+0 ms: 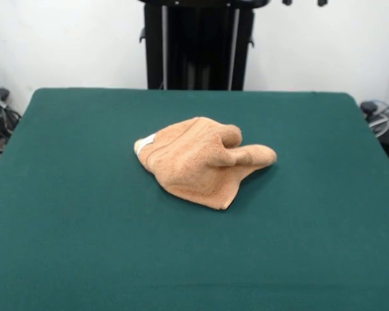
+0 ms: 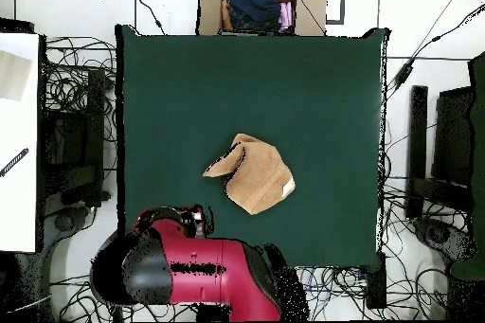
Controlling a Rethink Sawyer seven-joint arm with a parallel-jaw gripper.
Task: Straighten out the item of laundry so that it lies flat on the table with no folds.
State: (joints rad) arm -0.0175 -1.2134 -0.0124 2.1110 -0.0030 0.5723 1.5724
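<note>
Mid-table (image 1: 65,214), the towel (image 1: 204,162) lies crumpled (folded over itself)

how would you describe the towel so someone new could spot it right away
Find the big dark green table. Near its middle lies a crumpled peach-orange towel, folded over itself, with a small white label at one corner. Nothing else is on the table.

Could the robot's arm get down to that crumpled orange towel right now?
Probably yes. The towel lies alone, bunched up, mid-table, with nothing on or beside it. The arm is drawn back over its base, so it would first have to swing out.
</note>
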